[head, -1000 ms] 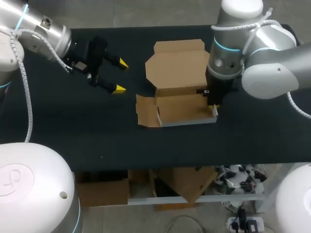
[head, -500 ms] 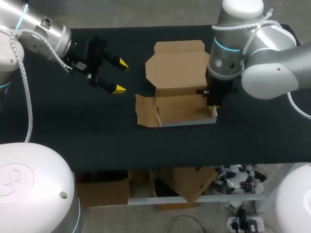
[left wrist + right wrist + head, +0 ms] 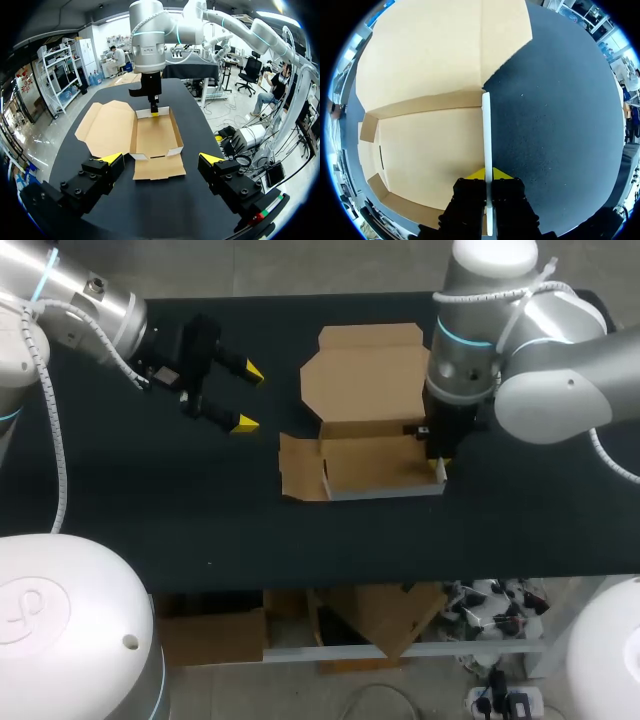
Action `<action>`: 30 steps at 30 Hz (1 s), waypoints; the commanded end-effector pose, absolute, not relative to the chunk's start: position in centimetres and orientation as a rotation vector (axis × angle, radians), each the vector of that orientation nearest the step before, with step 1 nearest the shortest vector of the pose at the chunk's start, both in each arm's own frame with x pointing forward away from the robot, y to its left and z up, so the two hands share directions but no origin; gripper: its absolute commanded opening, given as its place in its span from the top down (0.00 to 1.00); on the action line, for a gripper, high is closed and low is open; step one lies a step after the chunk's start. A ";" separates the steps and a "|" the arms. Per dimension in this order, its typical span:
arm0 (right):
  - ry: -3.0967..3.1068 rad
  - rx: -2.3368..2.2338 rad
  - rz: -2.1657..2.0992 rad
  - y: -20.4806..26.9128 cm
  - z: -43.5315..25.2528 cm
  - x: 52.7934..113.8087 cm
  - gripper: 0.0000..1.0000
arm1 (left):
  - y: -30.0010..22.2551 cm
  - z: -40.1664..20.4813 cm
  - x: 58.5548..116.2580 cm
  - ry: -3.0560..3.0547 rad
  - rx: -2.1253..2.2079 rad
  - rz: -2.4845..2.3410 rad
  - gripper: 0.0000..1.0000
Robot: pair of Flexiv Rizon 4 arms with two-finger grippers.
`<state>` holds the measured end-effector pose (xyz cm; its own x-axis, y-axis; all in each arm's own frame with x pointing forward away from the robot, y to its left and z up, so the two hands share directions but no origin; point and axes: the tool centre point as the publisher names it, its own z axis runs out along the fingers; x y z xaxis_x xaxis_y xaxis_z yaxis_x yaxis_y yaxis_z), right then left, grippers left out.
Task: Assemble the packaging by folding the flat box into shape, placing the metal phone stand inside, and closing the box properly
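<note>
A: State of right gripper?
B: Clamped on the right side wall of the box, holding it upright. Wall's long axis runs straight ahead of the fingers; tray lies inboard, mid-table.
A: And left gripper?
B: Wide open, empty, well apart from the box. Nearer arm for the flat left flap. Phone stand not in view.

The left end effector hangs with its fingers spread wide over bare bench, with free room on every side. Ahead of it lies the box: first a flat flap, then low raised walls. The right end effector clamps the far wall, and its arm stands over that end. Outward of it the bench is open; inward is the tray floor.
</note>
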<state>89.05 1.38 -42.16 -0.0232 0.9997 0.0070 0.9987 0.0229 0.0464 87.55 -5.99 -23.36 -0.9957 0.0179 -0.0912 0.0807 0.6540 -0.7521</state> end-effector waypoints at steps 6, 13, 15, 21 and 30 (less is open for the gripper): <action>2.227 2.177 0.055 1.5 -42.2 89.0 1.00 | -6.0 -23.3 87.5 2.791 0.083 -1.270 0.00; 2.227 2.177 0.055 1.5 -42.2 89.0 1.00 | -6.0 -23.3 87.5 2.791 0.083 -1.270 0.00; 2.227 2.177 0.055 1.5 -42.2 89.0 1.00 | -6.4 -23.1 87.8 2.779 -0.056 -1.296 0.00; 2.227 2.177 0.055 1.5 -42.2 89.0 1.00 | -6.9 -22.7 87.8 2.674 -0.649 -1.165 0.00; 2.227 2.177 0.055 1.5 -42.2 89.0 1.00 | -6.7 -24.4 86.5 2.446 -1.460 -0.793 0.00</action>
<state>89.04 1.40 -42.16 -0.0230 0.9997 0.0057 0.9987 0.0227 0.0456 87.58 -6.53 -24.14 -0.9170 -0.3839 0.1078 -0.3406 0.6136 -0.7124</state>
